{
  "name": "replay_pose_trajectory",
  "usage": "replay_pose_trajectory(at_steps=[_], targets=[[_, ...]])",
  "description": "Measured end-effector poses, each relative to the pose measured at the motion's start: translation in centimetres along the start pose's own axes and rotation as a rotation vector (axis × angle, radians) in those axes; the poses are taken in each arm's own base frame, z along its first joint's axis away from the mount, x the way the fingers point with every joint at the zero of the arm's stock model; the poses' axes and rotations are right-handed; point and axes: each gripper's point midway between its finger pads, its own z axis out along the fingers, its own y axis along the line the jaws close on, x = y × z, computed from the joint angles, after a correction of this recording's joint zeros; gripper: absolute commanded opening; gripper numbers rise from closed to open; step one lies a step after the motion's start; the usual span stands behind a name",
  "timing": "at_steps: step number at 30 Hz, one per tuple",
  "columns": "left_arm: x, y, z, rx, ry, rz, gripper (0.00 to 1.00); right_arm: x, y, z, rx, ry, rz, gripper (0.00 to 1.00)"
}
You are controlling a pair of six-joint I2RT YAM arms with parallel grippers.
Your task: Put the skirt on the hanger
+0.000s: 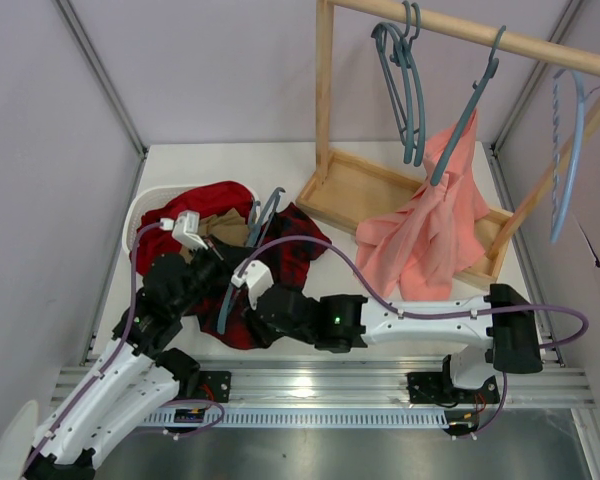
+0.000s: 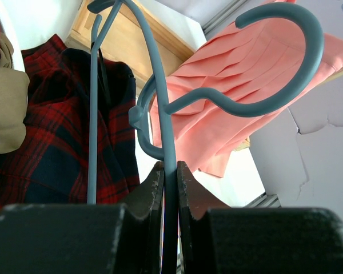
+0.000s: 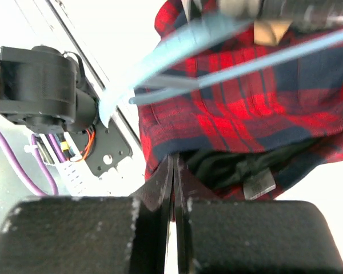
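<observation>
The red-and-black plaid skirt (image 1: 298, 248) lies crumpled on the table in front of both arms. It also shows in the left wrist view (image 2: 51, 148) and in the right wrist view (image 3: 257, 108). The slate-blue hanger (image 1: 263, 218) stands slanted over the skirt. My left gripper (image 2: 170, 171) is shut on a thin bar of the hanger, and the hanger's hook (image 2: 286, 85) curves up to the right. In the top view the left gripper (image 1: 225, 258) sits at the skirt's left side. My right gripper (image 3: 172, 162) is shut on the skirt's edge, near its small label (image 3: 258, 184). The hanger's bars (image 3: 263, 63) cross above it.
A plain red garment (image 1: 215, 200) and a tan cloth lie in a white basket (image 1: 146, 207) at the back left. A wooden rack (image 1: 325, 100) with a tray base stands at the back right. It holds a salmon-pink garment (image 1: 430, 230), spare slate-blue hangers (image 1: 410, 80) and a sky-blue hanger (image 1: 570, 150).
</observation>
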Motion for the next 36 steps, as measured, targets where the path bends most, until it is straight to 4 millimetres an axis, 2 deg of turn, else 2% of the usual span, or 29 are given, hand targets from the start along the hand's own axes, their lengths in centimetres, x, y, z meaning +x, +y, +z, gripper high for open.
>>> replay_pose_trajectory(at_steps=[4,8,11,15,20,26,30,34,36], targets=[[0.0,-0.1,-0.2,0.008,-0.008,0.000,0.07,-1.1,0.5,-0.5,-0.016,0.034,-0.045,0.00],[0.5,0.5,-0.4,0.003,-0.004,-0.002,0.07,-1.9,1.2,0.3,-0.034,0.060,-0.120,0.00],[0.8,0.9,-0.5,-0.004,-0.004,-0.002,0.07,-1.0,1.2,1.5,-0.034,0.097,-0.185,0.00],[1.0,1.3,-0.7,-0.018,-0.001,-0.002,0.07,1.6,1.1,3.1,-0.045,0.169,-0.257,0.00],[1.2,1.8,-0.8,-0.037,-0.004,-0.011,0.07,1.0,2.1,3.5,-0.103,0.141,-0.250,0.00],[1.0,2.2,-0.9,-0.043,-0.044,-0.065,0.07,0.7,2.8,3.8,-0.138,0.124,-0.142,0.01],[1.8,2.9,-0.7,-0.059,-0.034,-0.090,0.07,1.2,2.6,3.7,-0.134,0.114,-0.104,0.08],[2.0,3.2,-0.5,-0.070,-0.027,-0.087,0.07,2.0,1.6,3.5,-0.102,0.114,-0.100,0.16],[2.0,3.3,-0.5,-0.072,-0.027,-0.081,0.07,2.7,0.8,3.2,-0.083,0.120,-0.102,0.27]])
